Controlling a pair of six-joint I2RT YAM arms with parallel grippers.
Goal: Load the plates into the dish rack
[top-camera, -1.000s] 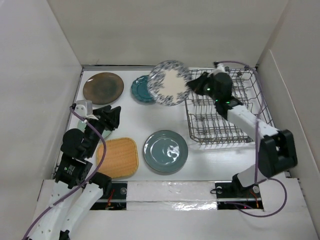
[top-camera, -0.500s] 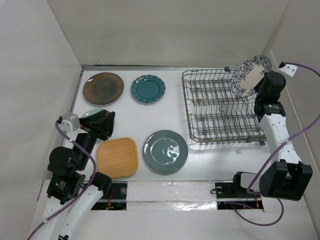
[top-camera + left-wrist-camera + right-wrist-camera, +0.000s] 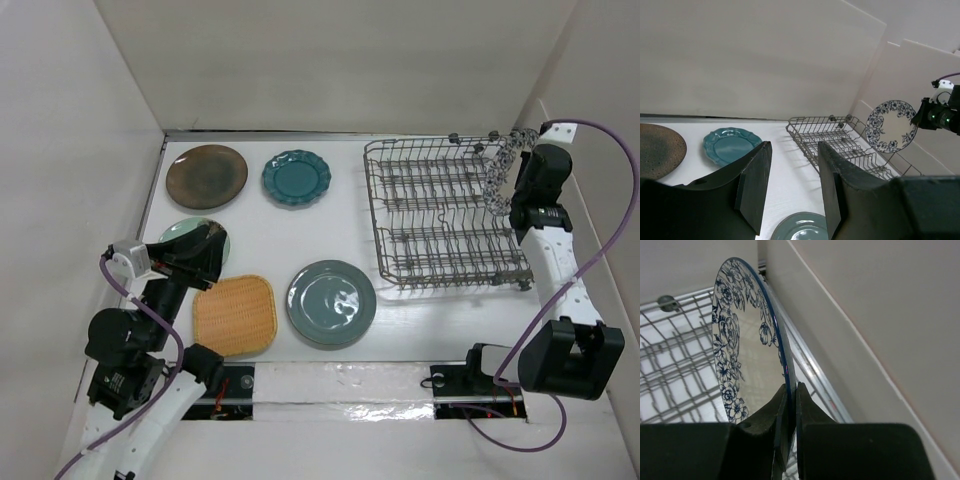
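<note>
One floral plate (image 3: pixel 732 340), rim pinched upright between right jaws, presumably for slotting into dish rack (image 3: pixel 440 220) below; left jaws open.

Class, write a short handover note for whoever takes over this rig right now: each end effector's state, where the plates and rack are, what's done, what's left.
Left end effector: open, empty, over a pale green plate at the left of the table.
Right end effector: shut on the floral plate, held on edge above the far right end of the dish rack.
Flat on the table: dark brown plate, teal scalloped plate, grey-blue plate, tan woven plate.
Done: no plate racked.
Left: slot the floral plate, then load the other five.
</note>
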